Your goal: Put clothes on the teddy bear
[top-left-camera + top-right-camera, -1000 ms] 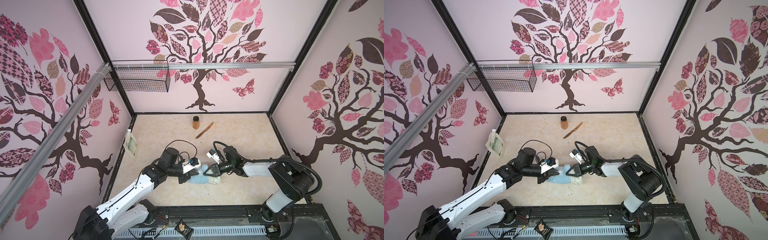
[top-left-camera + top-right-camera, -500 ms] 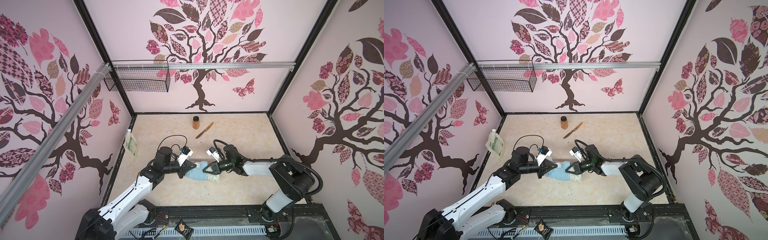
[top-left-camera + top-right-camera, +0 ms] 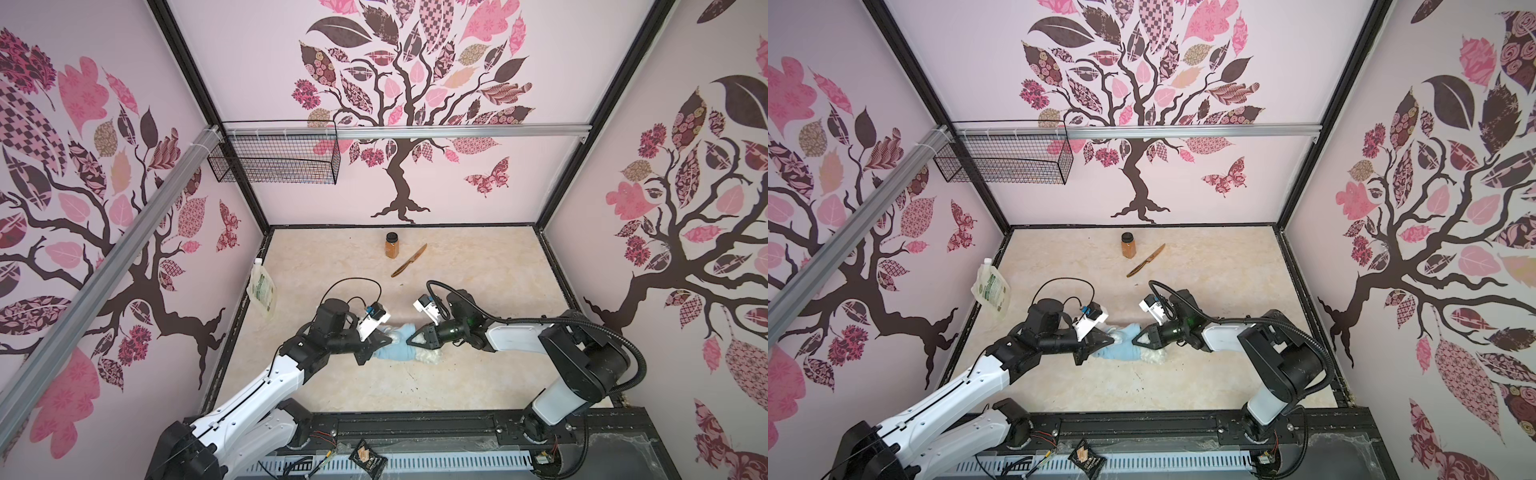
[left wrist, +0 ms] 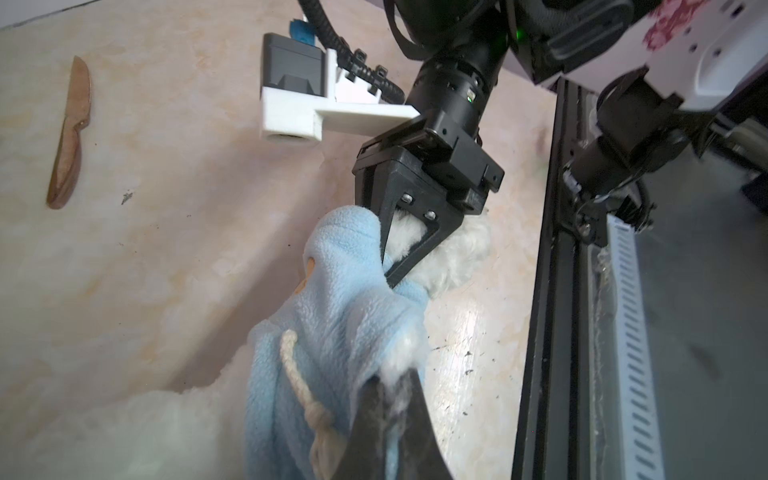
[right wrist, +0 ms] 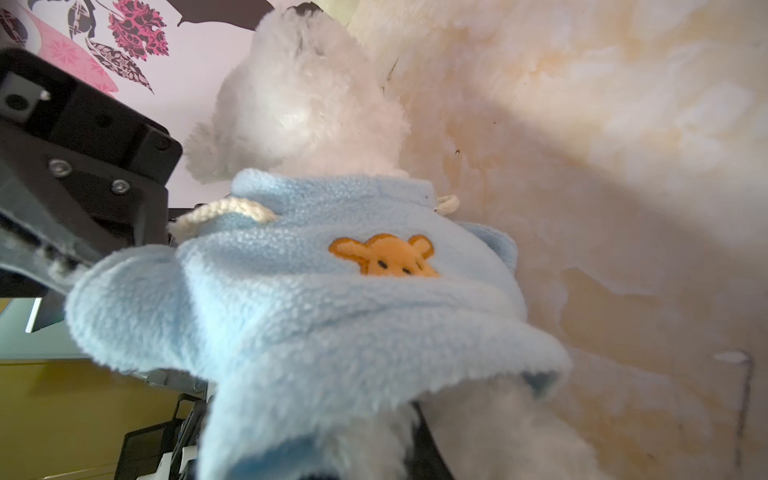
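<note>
Compared with a second ago, your left end effector (image 3: 388, 340) has moved slightly toward the back wall. The bear (image 3: 428, 356) and its shirt (image 3: 395, 350) have shifted a little away from the front rail with it. Your right end effector (image 3: 409, 341) stands where it did, and the jar (image 3: 392, 246), knife (image 3: 409, 260) and pouch (image 3: 262, 289) have not moved.

The wire basket (image 3: 274, 154) hangs from the rail at the back left corner, and only wall shows through its mesh. The jar stands upright near the back wall with a dark lid and brown contents, and the knife lies just beside it. The pouch leans against the left wall.

The bear lies on the bench (image 3: 457, 282) between your two end effectors, with the light blue shirt around its torso. In the right wrist view its head (image 5: 299, 104) points away from the right arm, and the tan bear-face print (image 5: 384, 255) faces the camera. The left end effector is closed on shirt fleece at the head end, with a tuft of white fur caught in it. The right end effector's tips pinch the shirt's edge at the leg end, and white fur shows between its fingers (image 4: 432, 232).
</note>
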You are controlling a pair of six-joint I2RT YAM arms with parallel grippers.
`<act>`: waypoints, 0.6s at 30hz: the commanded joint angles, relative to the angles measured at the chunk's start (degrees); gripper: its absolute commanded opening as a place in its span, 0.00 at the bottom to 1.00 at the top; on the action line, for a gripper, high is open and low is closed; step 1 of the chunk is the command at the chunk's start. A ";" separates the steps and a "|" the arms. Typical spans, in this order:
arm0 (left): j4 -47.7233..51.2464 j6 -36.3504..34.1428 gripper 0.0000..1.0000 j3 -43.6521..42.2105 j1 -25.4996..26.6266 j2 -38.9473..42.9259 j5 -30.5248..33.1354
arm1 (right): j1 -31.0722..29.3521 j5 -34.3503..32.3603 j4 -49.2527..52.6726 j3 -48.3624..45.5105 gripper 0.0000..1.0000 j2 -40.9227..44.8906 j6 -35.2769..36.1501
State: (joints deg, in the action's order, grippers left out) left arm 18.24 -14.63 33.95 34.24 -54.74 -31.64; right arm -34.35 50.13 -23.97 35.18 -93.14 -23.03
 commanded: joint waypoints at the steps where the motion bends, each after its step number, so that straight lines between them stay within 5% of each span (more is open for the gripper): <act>1: 10.48 -10.17 0.07 4.63 1.22 -0.68 4.90 | 2.35 -5.60 1.87 -0.95 0.07 0.41 -1.01; 3: 7.01 -8.23 0.19 4.83 1.35 -0.74 5.76 | 1.14 -5.63 2.87 -0.55 0.07 1.70 0.41; 7: 0.79 -4.65 0.27 5.04 1.36 1.05 4.82 | 0.42 -5.83 3.31 -1.05 0.07 3.13 0.79; 18: 0.12 -7.20 0.22 11.82 2.93 -3.64 5.45 | 0.33 -5.50 2.68 -0.90 0.07 2.44 0.68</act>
State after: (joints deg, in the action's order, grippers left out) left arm 18.04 -19.57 41.95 36.16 -55.72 -27.00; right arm -34.04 45.50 -22.15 34.41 -90.59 -22.85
